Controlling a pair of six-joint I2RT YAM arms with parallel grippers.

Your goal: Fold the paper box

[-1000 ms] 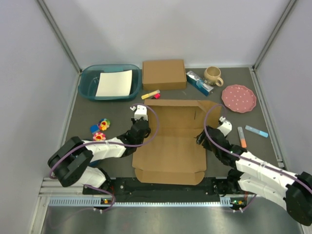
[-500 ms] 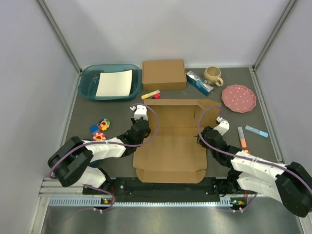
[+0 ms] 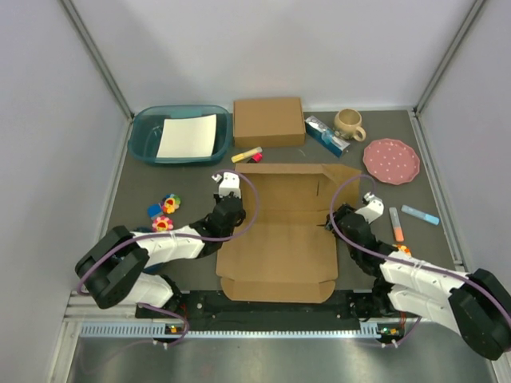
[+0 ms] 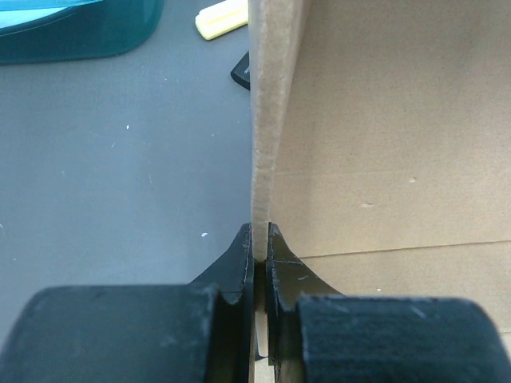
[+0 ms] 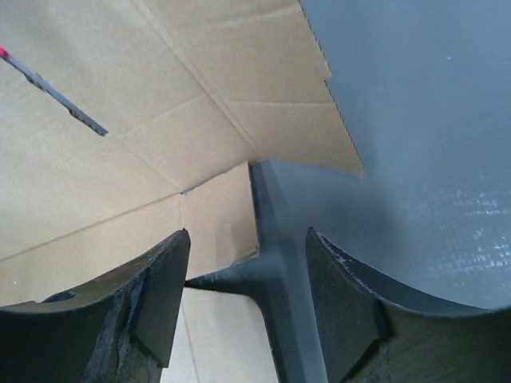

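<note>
Nearest us, the paper box (image 3: 278,239) lies open on the worktop (image 3: 192,182) between our two arms, its left wall standing upright. Our left claw (image 4: 261,236) pinches that wall, fingers nearly together on the cardboard. Our right claw (image 5: 247,247) stands wide at the box's right edge, gripping nothing. Farther back sit a pink plate (image 3: 391,161), a teal bin (image 3: 144,136), a smaller closed carton (image 3: 268,121) and a mug (image 3: 349,123).
</note>
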